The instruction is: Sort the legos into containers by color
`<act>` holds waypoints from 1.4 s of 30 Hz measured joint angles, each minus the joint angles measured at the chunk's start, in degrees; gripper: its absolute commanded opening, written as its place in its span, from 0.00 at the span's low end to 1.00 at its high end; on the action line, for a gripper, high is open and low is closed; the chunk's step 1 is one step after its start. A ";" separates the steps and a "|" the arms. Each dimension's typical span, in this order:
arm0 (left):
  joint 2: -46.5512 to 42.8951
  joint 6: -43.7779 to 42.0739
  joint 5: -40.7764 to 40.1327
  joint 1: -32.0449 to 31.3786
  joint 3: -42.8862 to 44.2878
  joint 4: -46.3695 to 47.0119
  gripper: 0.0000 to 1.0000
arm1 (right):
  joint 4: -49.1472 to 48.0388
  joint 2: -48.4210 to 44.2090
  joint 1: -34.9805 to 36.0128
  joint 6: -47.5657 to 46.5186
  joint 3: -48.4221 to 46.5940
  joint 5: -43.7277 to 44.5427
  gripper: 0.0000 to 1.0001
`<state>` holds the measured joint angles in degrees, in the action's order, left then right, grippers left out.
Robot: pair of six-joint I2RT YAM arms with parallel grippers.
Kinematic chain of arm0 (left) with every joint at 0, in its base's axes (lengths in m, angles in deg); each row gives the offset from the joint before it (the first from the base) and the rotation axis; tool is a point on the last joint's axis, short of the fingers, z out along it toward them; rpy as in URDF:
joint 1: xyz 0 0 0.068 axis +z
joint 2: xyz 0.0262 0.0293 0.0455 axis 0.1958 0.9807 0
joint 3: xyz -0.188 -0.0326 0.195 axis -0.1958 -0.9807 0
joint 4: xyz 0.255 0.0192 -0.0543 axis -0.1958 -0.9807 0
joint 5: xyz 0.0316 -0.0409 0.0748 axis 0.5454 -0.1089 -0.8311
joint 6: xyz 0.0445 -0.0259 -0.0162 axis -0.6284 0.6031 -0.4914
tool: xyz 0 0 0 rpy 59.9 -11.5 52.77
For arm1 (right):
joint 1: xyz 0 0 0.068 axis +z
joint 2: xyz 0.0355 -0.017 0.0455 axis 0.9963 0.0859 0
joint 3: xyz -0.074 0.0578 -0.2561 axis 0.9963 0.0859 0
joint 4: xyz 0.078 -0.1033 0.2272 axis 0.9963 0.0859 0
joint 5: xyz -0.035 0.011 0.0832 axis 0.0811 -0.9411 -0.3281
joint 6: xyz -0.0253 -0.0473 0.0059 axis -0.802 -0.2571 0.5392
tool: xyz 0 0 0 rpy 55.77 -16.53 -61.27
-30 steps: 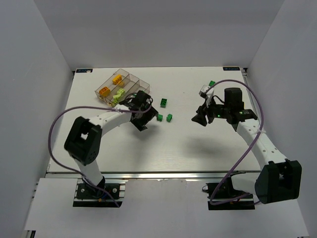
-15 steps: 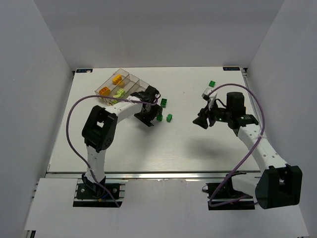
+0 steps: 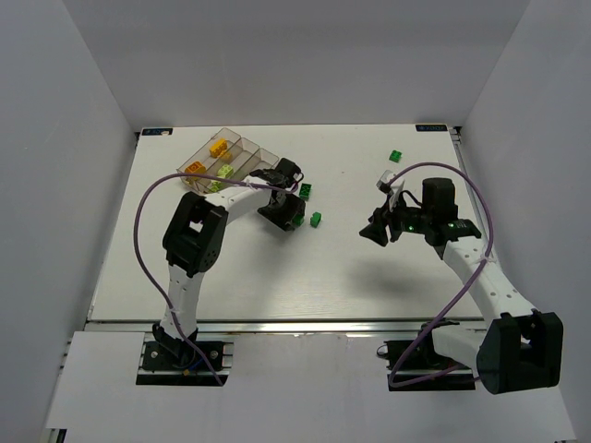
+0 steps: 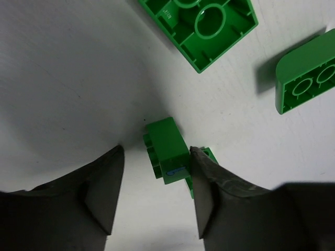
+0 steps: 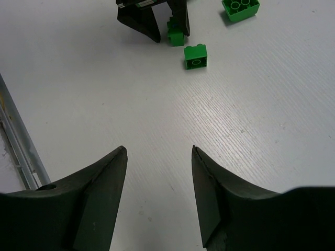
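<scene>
Green lego lies between the spread fingers of the left gripper, touching one; its blue marking is illegible. Right gripper: fingers apart.

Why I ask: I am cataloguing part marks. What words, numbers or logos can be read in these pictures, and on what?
Nothing can be read with certainty.
On the upturned green brick: a tiny raised marking near its edge, too small to read.
On the small green brick: a bluish mark at its near end, blurred.
On the table: blue stickers at its far corners, too small to read.
</scene>
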<state>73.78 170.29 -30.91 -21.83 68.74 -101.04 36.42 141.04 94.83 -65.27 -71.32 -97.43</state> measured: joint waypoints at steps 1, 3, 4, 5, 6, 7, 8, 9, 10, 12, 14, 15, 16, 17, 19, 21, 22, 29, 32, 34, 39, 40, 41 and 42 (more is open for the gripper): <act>0.07 0.07 0.15 0.00 0.00 0.04 0.58 | 0.00 -0.02 0.00 0.00 0.00 0.00 0.58; 0.11 0.07 0.46 0.00 0.00 0.17 0.47 | -0.17 -0.07 0.00 0.09 0.11 -0.04 0.58; 0.13 0.09 0.55 0.00 0.00 0.33 0.43 | -0.37 -0.11 0.00 0.11 0.31 -0.13 0.58; 0.13 0.07 0.68 0.00 0.00 0.42 0.37 | -0.39 -0.11 -0.02 0.13 0.42 -0.20 0.57; 0.13 0.07 0.83 0.00 0.00 0.55 0.34 | -0.48 -0.11 0.00 0.13 0.55 -0.20 0.57; 0.13 -0.07 0.92 0.00 0.00 0.76 0.31 | -0.44 -0.11 -0.02 0.13 0.66 -0.20 0.57; 0.13 -0.42 0.94 0.00 0.00 0.87 0.26 | -0.46 -0.11 -0.02 0.13 0.68 -0.20 0.57; 0.13 -0.68 0.96 0.00 0.00 0.98 0.18 | -0.48 -0.11 -0.02 0.13 0.68 -0.22 0.57; 0.11 -1.31 0.94 0.00 0.00 1.11 0.13 | -0.55 -0.13 -0.02 0.13 0.68 -0.24 0.57; 0.07 -3.02 0.81 0.00 0.00 1.29 0.04 | -0.61 -0.13 -0.02 0.11 0.72 -0.33 0.57; -0.13 -6.64 0.33 0.00 0.11 1.18 0.00 | -0.61 -0.13 -0.02 0.07 0.72 -0.37 0.56; -0.24 -8.61 -0.17 0.00 0.37 1.01 0.00 | -0.61 -0.13 -0.04 0.04 0.72 -0.37 0.56; -0.44 -11.65 -1.18 0.00 0.79 0.74 0.00 | -0.61 -0.13 -0.04 -0.17 0.72 -0.39 0.55; -0.83 -14.19 -2.08 0.00 0.96 0.74 0.00 | -0.59 -0.13 -0.04 -0.37 0.72 -0.39 0.54; -2.32 -20.65 -4.81 0.00 0.98 0.09 0.00 | -0.55 -0.13 -0.04 -0.76 0.72 -0.42 0.54; -4.63 -26.95 -8.04 0.00 0.85 -0.61 0.00 | -0.52 -0.13 -0.04 -1.33 0.74 -0.44 0.54; -6.34 -30.12 -9.77 0.00 0.55 -0.76 0.00 | -0.48 -0.13 -0.04 -1.64 0.74 -0.48 0.54; -16.35 -54.31 -22.60 0.31 0.35 -0.11 0.00 | -0.33 -0.13 -0.04 -2.10 0.74 -1.36 0.54; -16.11 -65.48 -26.93 0.79 0.63 1.22 0.00 | -0.33 -0.11 -0.04 -2.12 0.74 -1.53 0.54; -14.58 -71.49 -29.05 1.22 1.01 1.51 0.00 | -0.31 -0.11 -0.04 -2.16 0.74 -1.60 0.54; -7.41 -82.55 -31.91 2.93 3.96 2.25 0.00 | -0.11 -0.11 -0.04 -2.58 0.74 -1.64 0.53; -6.08 -84.13 -32.24 3.37 4.48 2.29 0.00 | 0.02 -0.11 -0.04 -2.73 0.74 -1.64 0.54; -4.90 -85.44 -32.50 3.78 5.01 2.32 0.03 | 0.13 -0.11 -0.04 -2.91 0.74 -1.64 0.54; -3.89 -86.58 -32.74 4.20 5.55 2.34 0.06 | 0.20 -0.11 -0.04 -3.06 0.74 -1.64 0.54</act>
<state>69.89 83.72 -63.65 -17.64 74.29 -98.70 36.62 140.93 94.79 -68.33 -70.58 -99.07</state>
